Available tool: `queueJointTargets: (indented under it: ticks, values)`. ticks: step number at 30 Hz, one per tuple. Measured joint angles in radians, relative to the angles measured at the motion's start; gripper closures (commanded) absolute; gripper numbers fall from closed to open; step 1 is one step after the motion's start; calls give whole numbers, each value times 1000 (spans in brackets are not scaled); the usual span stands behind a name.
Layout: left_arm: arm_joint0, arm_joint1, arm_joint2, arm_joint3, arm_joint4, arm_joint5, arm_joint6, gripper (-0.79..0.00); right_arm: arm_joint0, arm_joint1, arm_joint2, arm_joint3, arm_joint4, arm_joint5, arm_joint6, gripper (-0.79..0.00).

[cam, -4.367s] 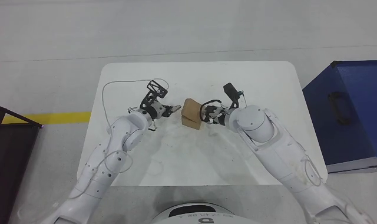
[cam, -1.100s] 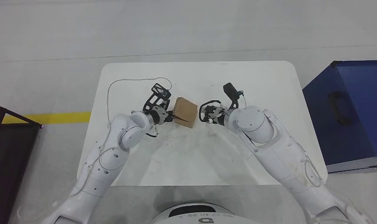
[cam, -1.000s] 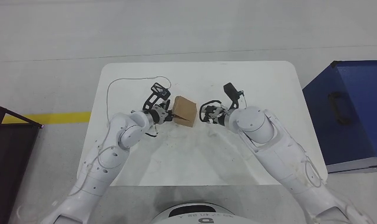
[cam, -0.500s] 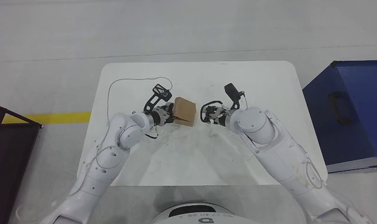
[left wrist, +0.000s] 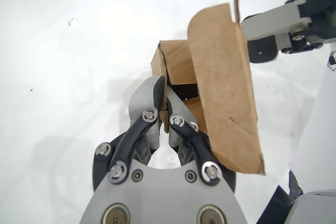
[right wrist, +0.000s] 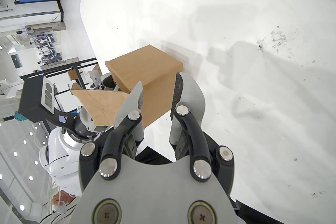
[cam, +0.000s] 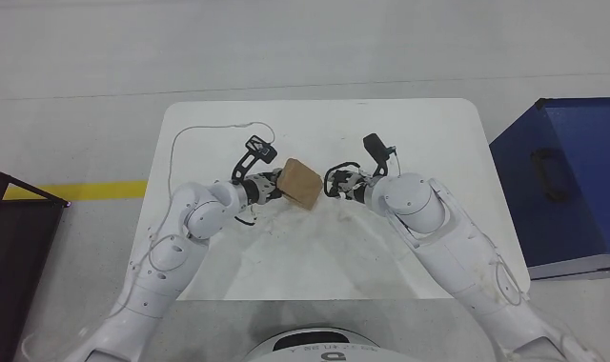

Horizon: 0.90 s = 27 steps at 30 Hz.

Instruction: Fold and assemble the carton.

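Overall: we found both claws gathered at one brown carton near the middle of the white table
Left claw: clenched on the carton; its two pads pinched a thin cardboard wall at the open end
Right claw: released, fingers spread apart; a closed corner of the carton sat just beyond its fingertips; we could not tell whether either finger touched the cardboard
Carton: lay between the two claws, directly ahead of each; its open end faced the left claw, its closed faces the right claw; we could not tell whether it rested on the table
Flap: long, with one rounded corner; it stood out from the carton just beside the left claw's fingers and stretched toward the right claw, whose dark pad showed just behind its far edge
Cable: white, looped on the table behind the left claw, well apart from the carton
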Motion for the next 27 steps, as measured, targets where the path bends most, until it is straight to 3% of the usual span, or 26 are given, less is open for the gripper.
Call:
queueJointTargets:
  ticks: [4,5,6,7,18,27]
  values:
    - [1,2,-6,-5,-25,8,-11,0,-3,0,4,-3,3,-4,-5,-289]
    - [1,3,-7,-6,-19,14,-12,-286,-4,0,5,-4,5,-5,-6,-289]
    - [1,3,-6,-7,-12,21,-11,-665,-4,0,5,-4,6,-6,-8,-292]
    - [1,3,-5,-9,-6,31,-8,-785,-5,0,6,-5,6,-8,-9,-296]
    - [8,5,-13,-5,-36,65,14,-785,-11,-2,16,-12,20,-14,-21,-299]
    - [52,26,-137,6,-88,89,40,-785,16,-12,-3,38,50,-54,-34,-311]
